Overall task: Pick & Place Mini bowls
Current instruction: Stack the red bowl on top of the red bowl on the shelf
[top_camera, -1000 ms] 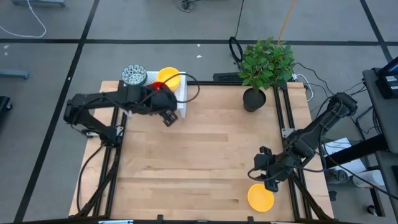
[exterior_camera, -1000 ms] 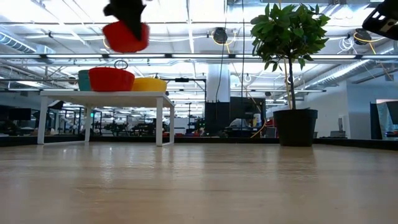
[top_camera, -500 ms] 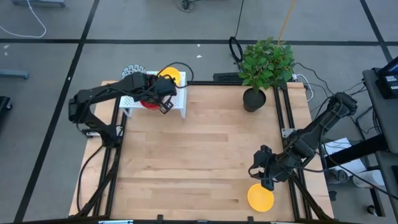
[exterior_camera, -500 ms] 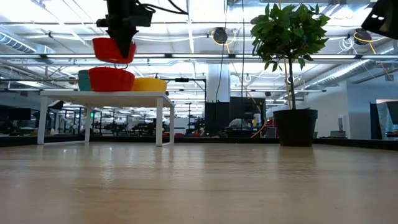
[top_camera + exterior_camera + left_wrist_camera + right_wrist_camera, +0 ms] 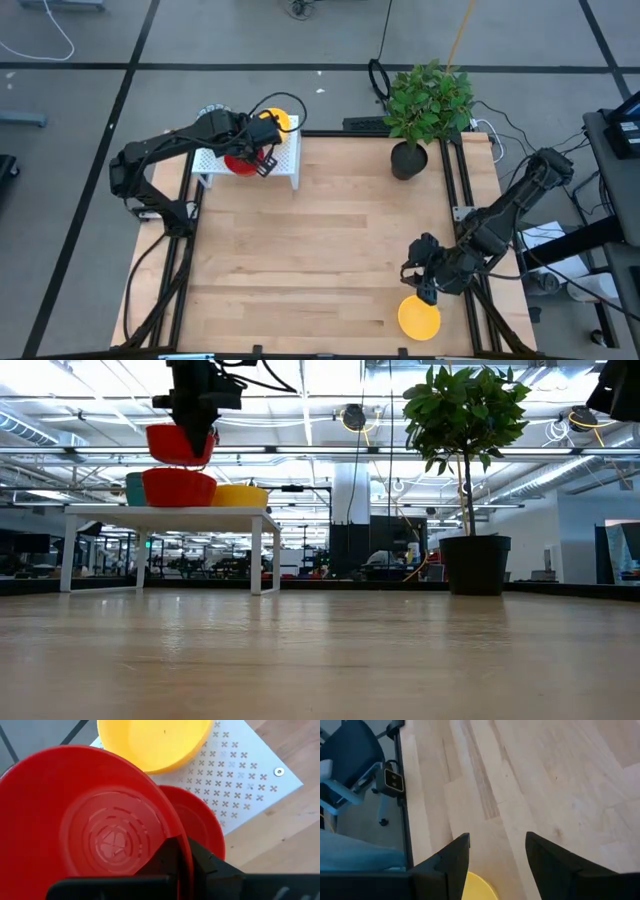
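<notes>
My left gripper (image 5: pixel 262 148) hangs over the white perforated rack (image 5: pixel 285 160) at the table's far left, shut on a red mini bowl (image 5: pixel 180 443). Just below it, a second red bowl (image 5: pixel 180 488) sits on the rack, with a yellow bowl (image 5: pixel 240 495) beside it. A speckled bowl (image 5: pixel 210 112) peeks out past the arm. My right gripper (image 5: pixel 425 285) is open above the near right of the table, just beyond a lone yellow bowl (image 5: pixel 419 318) that rests on the wood. My left gripper pinches the red bowl's rim (image 5: pixel 186 851), one finger (image 5: pixel 167 857) inside the bowl and one outside. The fingers come down from above. The bowl is roughly upright and lifted clear, a small gap above the red bowl (image 5: pixel 200 822) on the rack.
A black pot with a leafy plant (image 5: pixel 410 160) stands at the table's far right. Black frame rails run along the table's left and right edges. The wide middle of the wooden table (image 5: pixel 330 250) is bare.
My left gripper has carried the red bowl from the rack's near edge toward the far edge and lower, and it now hangs right over the red bowl on the rack. It has stayed shut on the rim.
</notes>
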You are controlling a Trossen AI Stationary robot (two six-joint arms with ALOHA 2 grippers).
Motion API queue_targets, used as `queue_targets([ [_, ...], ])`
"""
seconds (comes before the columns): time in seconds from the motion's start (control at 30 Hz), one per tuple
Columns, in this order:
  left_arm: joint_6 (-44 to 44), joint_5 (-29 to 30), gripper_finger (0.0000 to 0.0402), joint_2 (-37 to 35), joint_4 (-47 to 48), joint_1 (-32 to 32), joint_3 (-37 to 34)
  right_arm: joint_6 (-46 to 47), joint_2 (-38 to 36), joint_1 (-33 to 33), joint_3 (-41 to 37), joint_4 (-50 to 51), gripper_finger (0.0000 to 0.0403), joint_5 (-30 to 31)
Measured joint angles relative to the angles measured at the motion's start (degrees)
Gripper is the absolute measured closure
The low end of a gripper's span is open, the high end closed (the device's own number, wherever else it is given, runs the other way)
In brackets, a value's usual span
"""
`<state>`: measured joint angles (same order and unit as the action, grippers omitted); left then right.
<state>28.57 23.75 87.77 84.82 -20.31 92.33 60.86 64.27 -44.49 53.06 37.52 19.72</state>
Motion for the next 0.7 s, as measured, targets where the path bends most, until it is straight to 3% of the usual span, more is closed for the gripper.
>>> queue_targets([
  [0.27, 1.6, 0.0, 0.0385, 0.0, -5.1, 0.9, -3.8, -1.5, 0.0, 0.0, 0.0, 0.0, 0.0223, 4.4],
  [0.7, 1.4, -1.5, 0.0389, 0.0, -5.8, 1.3, -7.5, -0.1, 0.0, 0.0, 0.0, 0.0, 0.0222, 6.3],
])
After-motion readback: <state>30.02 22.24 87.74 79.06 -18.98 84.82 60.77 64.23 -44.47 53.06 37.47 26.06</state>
